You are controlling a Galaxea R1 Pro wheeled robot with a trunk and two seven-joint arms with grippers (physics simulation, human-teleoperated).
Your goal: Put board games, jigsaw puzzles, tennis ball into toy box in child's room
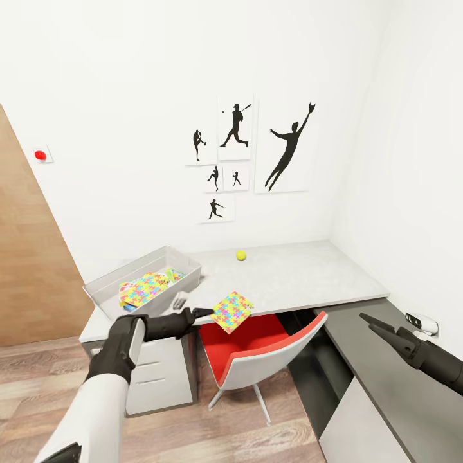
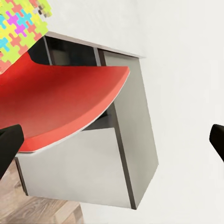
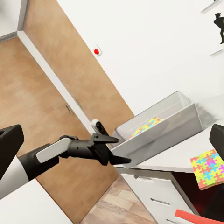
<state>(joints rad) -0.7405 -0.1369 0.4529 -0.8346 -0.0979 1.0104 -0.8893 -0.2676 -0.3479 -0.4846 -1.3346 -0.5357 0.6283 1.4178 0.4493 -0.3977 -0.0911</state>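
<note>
Left hand [image 1: 204,314] spread, off jigsaw puzzle [image 1: 232,311]; right hand [image 1: 376,325] spread, empty.

Multicoloured jigsaw puzzle [image 1: 232,311], yellow-green tennis ball [image 1: 241,255], apparently light-grey toy box [image 1: 106,286].

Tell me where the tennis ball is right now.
In the head view the tennis ball sits alone on the table near the back wall, below the baseball pictures and to the right of the toy box.

White walls [image 1: 128,96], wood-plank floor [image 1: 193,437], red chair [image 1: 257,347], silhouette pictures [image 1: 251,154]
</note>
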